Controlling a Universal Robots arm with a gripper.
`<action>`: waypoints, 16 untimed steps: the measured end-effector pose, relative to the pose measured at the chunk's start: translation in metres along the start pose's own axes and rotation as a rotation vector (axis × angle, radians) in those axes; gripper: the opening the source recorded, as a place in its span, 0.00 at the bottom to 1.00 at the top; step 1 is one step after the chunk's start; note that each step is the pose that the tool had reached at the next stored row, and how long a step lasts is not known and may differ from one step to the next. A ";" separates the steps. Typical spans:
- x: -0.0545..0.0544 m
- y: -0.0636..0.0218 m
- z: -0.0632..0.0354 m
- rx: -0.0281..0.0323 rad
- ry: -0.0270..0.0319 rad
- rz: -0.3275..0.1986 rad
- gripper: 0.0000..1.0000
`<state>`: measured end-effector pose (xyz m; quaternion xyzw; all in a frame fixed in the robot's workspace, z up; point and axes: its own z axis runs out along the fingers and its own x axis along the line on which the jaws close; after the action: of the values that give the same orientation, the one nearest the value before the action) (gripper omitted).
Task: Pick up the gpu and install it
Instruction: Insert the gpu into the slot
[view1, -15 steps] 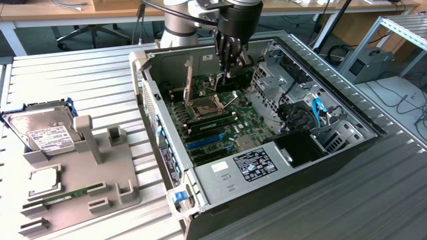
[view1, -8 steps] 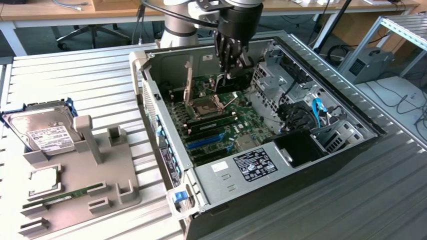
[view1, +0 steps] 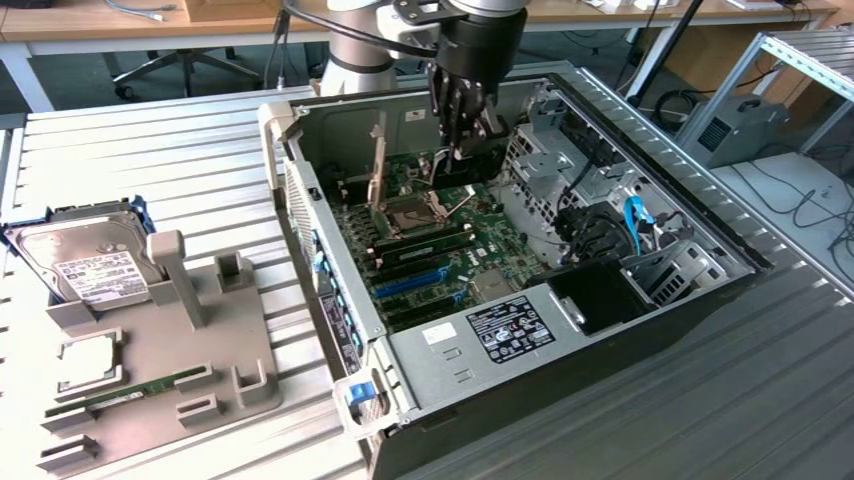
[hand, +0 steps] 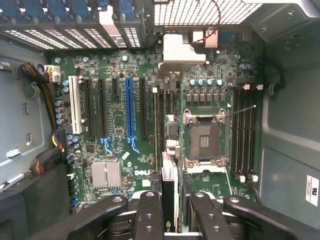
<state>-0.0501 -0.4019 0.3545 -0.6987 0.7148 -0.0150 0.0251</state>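
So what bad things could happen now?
The gpu, held edge-down in the gripper, hangs inside the computer case. It could knock the open CPU socket just below. It might also miss the blue slot and scrape the motherboard.

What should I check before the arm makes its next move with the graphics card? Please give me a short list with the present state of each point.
1. Graphics card held in the gripper: ok, the fingers are closed on it.
2. Card inside the open computer case, above the motherboard: ok.
3. Card seated in a slot: not ok, it hangs above the board.
4. Blue slot free of other cards: ok.
5. Card edge lined up with a slot: cannot tell.
6. Hard drive resting on the grey holder outside the case: ok.
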 end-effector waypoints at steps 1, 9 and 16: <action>0.000 0.0000 0.0001 0.0000 0.0000 0.000 0.26; 0.001 0.0001 0.0028 -0.0001 -0.0003 -0.005 0.26; 0.002 0.0002 0.0037 -0.0001 -0.0004 -0.006 0.26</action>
<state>-0.0502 -0.4038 0.3507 -0.7008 0.7128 -0.0149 0.0252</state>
